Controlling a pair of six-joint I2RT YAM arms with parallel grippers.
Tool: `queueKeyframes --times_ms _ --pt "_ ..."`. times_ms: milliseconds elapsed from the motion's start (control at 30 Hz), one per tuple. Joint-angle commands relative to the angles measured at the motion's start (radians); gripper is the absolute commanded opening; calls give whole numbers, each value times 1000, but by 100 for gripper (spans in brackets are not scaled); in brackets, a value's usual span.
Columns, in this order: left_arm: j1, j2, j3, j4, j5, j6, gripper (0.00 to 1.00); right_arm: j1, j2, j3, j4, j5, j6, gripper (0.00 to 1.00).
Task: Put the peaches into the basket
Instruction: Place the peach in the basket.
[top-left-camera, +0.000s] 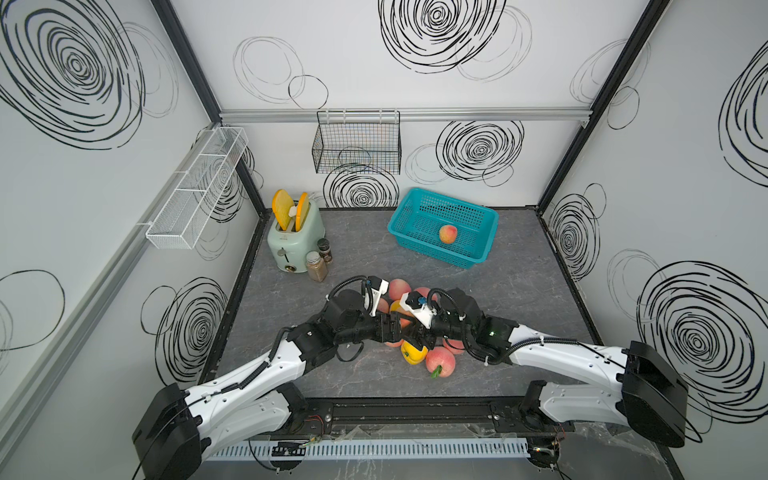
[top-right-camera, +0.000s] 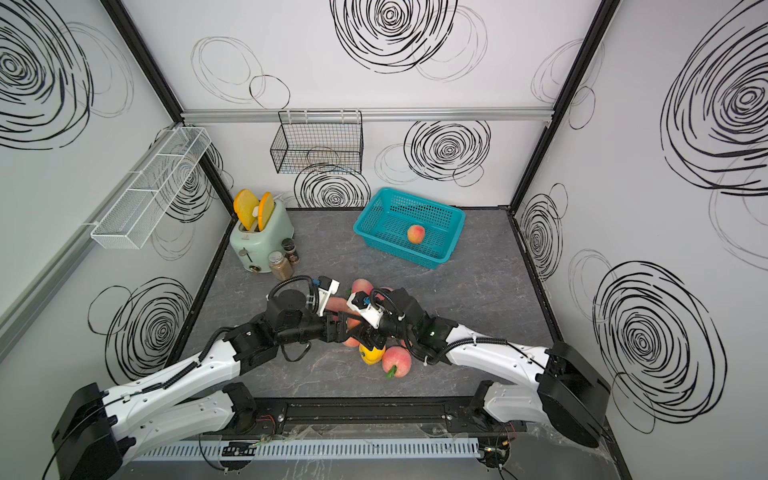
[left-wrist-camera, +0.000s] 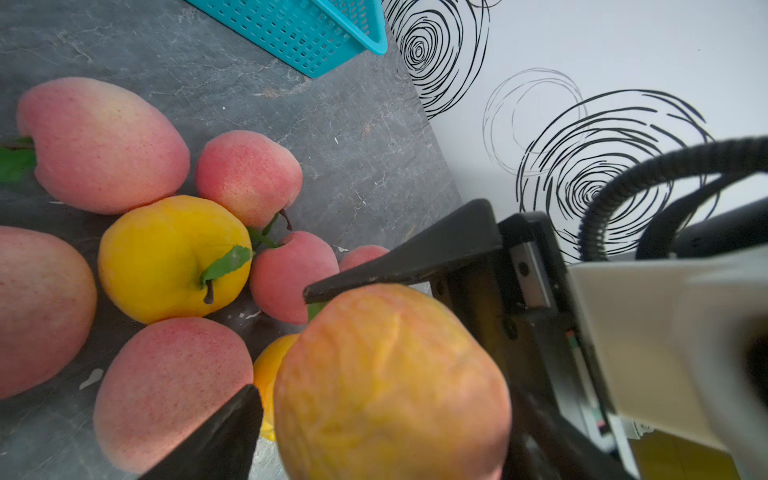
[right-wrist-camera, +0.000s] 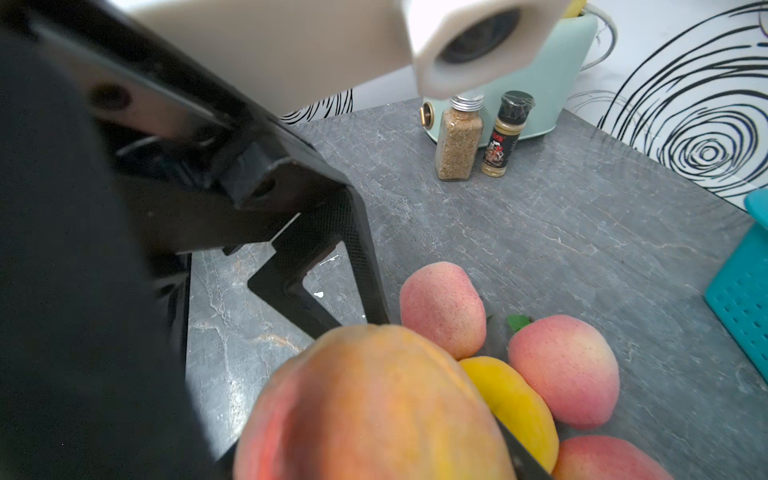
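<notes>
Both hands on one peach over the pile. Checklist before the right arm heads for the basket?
1. Right hand gripping the orange-blush peach: ok, fingers on both sides of it.
2. Left hand open: ok.
3. Left hand clear of that peach: not ok, its fingers flank it.
4. Basket has room: ok, it holds a single peach.
5. Table on the way to the basket bare: ok.
6. Held peach free of the yellow peach beside it: cannot tell.
</notes>
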Motion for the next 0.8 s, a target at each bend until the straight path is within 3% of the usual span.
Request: queueKeyframes --times_ms 0,367,767 --pt "25 -36 22 -2 12 7 99 -14 2 27 23 35 -3 73" --pt "189 -118 21 -127 -6 83 99 -194 74 136 -95 50 77 73" --pt "196 -28 93 -151 -150 216 98 -440 260 452 -273 109 50 73"
